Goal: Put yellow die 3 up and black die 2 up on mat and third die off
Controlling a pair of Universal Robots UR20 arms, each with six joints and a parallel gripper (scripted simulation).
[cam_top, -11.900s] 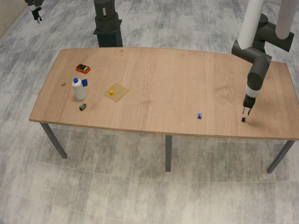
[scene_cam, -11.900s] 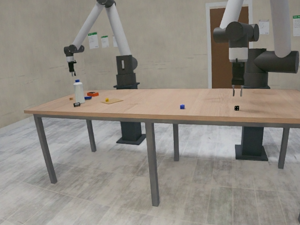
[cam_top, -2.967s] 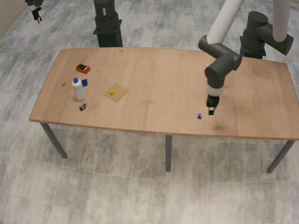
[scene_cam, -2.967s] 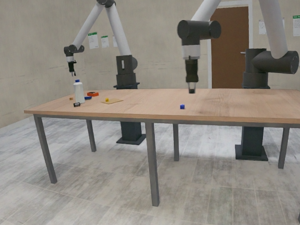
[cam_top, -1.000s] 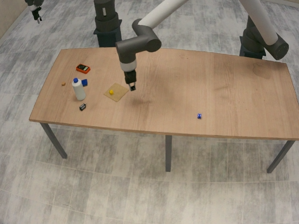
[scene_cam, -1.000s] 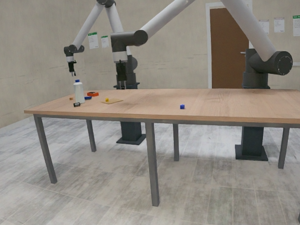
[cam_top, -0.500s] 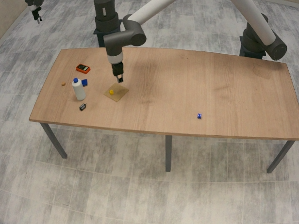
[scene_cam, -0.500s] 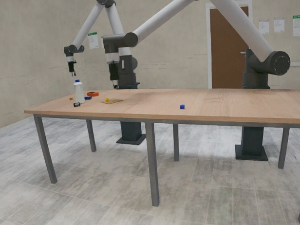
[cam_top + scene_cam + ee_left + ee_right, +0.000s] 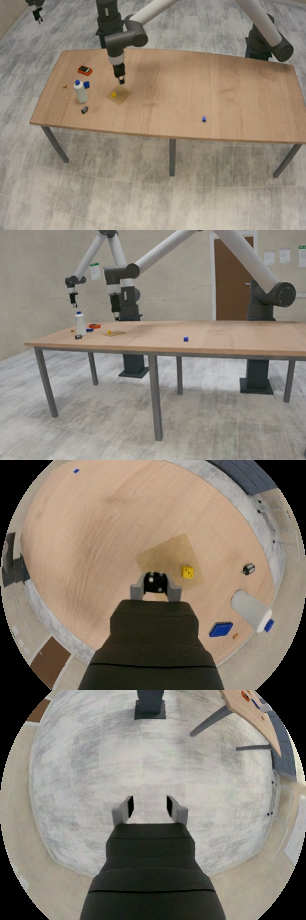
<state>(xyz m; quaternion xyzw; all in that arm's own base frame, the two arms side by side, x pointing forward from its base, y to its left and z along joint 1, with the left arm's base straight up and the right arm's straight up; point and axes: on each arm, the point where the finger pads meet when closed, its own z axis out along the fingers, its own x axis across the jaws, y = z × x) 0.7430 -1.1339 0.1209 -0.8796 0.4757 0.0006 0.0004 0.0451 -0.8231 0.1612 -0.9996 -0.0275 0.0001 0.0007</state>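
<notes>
A pale wooden table (image 9: 174, 99) (image 9: 198, 339) spans the middle of the frame in the top view. Upper left of that frame: the right gripper (image 9: 40, 22) (image 9: 75, 305) (image 9: 149, 802), jaws wide with nothing between them, away from the work. Left of centre: the yellow die (image 9: 114, 94) (image 9: 109, 332) (image 9: 187, 572) rests on the mat (image 9: 121, 96) (image 9: 116, 333) (image 9: 172, 555); its top number is too small to confirm. Just above the mat in the frame: the left gripper (image 9: 121, 80) (image 9: 116, 317) (image 9: 155, 579), closed partway on the black die (image 9: 121, 81) (image 9: 117, 318) (image 9: 156, 582), which is aloft. Its placing and final face remain to be settled. Lower right of centre: the blue die (image 9: 203, 119) (image 9: 186, 339) (image 9: 76, 470), off the mat as required.

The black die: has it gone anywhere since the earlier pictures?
Yes. It sat on the table's right part in the top view; now the left arm's fingers hold the black die up near the mat. The yellow and blue dice stayed put.
</notes>
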